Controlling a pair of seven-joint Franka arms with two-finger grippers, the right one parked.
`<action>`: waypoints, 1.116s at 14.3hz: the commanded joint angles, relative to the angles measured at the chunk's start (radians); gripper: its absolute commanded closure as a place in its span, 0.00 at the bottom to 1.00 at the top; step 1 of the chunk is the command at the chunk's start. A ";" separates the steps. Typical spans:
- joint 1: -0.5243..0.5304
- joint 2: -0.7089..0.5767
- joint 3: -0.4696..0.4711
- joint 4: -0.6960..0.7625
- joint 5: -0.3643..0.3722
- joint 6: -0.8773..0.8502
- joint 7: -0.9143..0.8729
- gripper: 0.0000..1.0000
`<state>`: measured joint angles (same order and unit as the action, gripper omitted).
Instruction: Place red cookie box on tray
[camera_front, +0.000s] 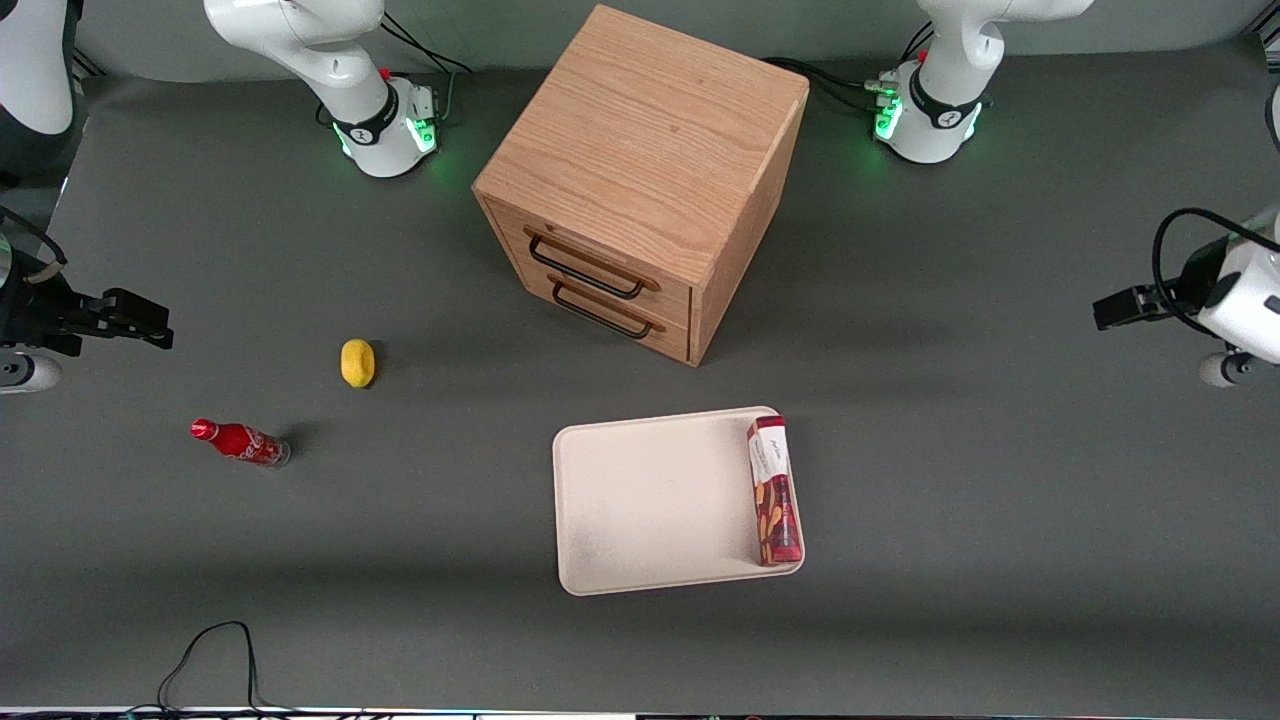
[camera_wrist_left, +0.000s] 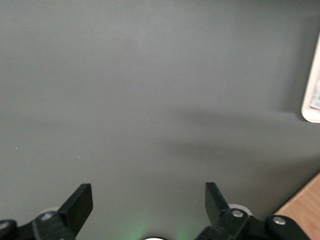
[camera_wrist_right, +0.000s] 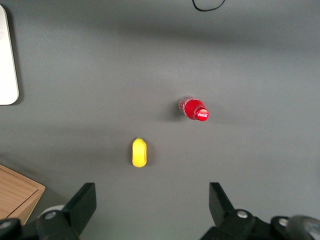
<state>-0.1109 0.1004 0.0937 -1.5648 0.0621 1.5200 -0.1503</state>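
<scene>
you'll see the cookie box (camera_front: 774, 491) lying flat inside the tray (camera_front: 650, 500), along the short edge nearest the working arm's end of the table, its white label end pointing toward the cabinet (camera_front: 640, 180). the tray sits nearer the front camera than the cabinet, whose two drawers look shut. the gripper (camera_wrist_left: 149, 200) hangs apart from the box out at the working arm's end of the table, fingers (camera_wrist_left: 80, 202) spread wide with nothing between them. only your left wrist view shows that gap; it also catches the tray's corner. the front and right wrist views show a lemon (camera_wrist_right: 139, 152) and a red bottle (camera_wrist_right: 194, 109) toward the parked arm's end
</scene>
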 joint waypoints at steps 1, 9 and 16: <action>0.007 -0.099 -0.011 -0.070 -0.010 -0.005 0.021 0.00; 0.025 -0.116 -0.013 -0.067 -0.022 -0.012 0.034 0.00; -0.062 -0.113 0.081 -0.054 -0.036 -0.017 0.034 0.00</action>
<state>-0.1500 0.0005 0.1531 -1.6163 0.0375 1.5055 -0.1215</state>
